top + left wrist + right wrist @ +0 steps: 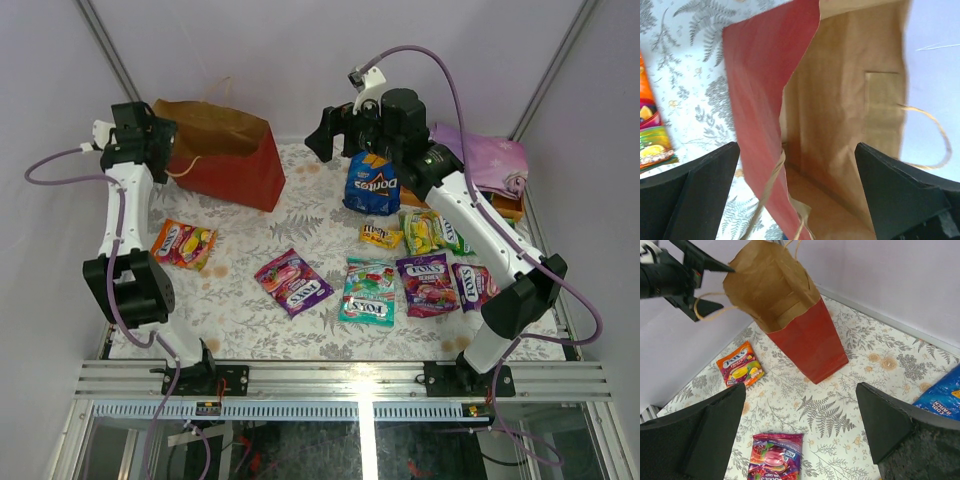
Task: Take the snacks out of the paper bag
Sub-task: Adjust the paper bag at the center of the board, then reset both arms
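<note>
The paper bag (235, 160), red outside and brown inside, leans at the far left with its mouth toward my left gripper (165, 138). That gripper is open, with the bag's red front wall (757, 100) and a string handle between its spread jaws; the brown inside (840, 115) looks bare. My right gripper (335, 140) is open and empty, held above the table left of the blue Combos bag (371, 185). Snacks lie on the table: an orange Fox's pack (183, 243), a pink one (293, 283), a teal one (368, 290) and a purple one (427, 283).
A small yellow pack (381, 236), a green pack (435, 232) and another pink pack (473, 285) lie right of centre. A folded purple cloth (485, 160) rests on an orange tray (508, 207) at the far right. The right wrist view shows the bag (800, 325) and the left gripper (715, 285).
</note>
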Tool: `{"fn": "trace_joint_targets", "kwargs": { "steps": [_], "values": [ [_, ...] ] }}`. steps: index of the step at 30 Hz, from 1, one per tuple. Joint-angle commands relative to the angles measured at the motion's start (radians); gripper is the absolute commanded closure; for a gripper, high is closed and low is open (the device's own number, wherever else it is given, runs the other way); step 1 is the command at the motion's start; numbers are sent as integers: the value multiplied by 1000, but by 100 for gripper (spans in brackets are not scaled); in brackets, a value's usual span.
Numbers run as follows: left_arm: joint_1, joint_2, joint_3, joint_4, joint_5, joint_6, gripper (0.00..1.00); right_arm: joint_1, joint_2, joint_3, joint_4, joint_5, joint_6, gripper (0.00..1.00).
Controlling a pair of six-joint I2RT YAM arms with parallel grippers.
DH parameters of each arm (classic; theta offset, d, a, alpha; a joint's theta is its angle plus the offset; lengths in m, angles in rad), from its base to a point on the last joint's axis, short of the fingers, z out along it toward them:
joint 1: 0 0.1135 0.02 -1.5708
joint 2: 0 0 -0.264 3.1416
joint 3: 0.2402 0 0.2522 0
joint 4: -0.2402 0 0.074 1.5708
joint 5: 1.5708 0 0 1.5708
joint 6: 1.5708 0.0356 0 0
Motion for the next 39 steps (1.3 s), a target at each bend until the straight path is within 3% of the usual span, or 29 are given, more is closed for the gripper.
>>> {"fn": "trace_joint_targets", "kwargs": {
  "steps": [1,7,11,15,18,21,23,26,28,31,33,36,39],
  "values": [
    [1,10,168,-103,-74,-21,0,0,-15,4,51,-24,7,1],
    [-9,-57,308,-376,-102,-161,0,1,-16,-5,68,-35,31,1],
    [-22,-210,216,-373,-111,-169,0,1,-16,-10,72,-38,46,1],
    [-24,-371,94,-306,-116,-75,0,0,-17,-36,84,-53,62,1],
    [-28,-518,-99,-137,-42,117,0,0,-63,-93,136,-44,98,1],
    [-28,-665,-410,210,167,350,0,0,-103,-179,192,50,159,1],
    [-29,-736,-588,454,349,387,0,0,-114,-228,220,126,185,1],
    [-65,-752,-713,667,437,417,0,-1,-146,-303,257,261,209,1],
    [-149,-726,-705,687,412,553,0,0,-184,-369,310,374,227,0],
    [-337,-737,-725,699,155,760,0,1,-246,-476,434,517,241,0],
    [-413,-770,-796,792,61,824,0,0,-273,-545,508,583,244,1],
    [-429,-814,-890,934,76,836,0,0,-271,-598,568,677,225,0],
    [-428,-835,-916,976,88,838,0,0,-237,-592,567,760,220,1]
  ]
}}
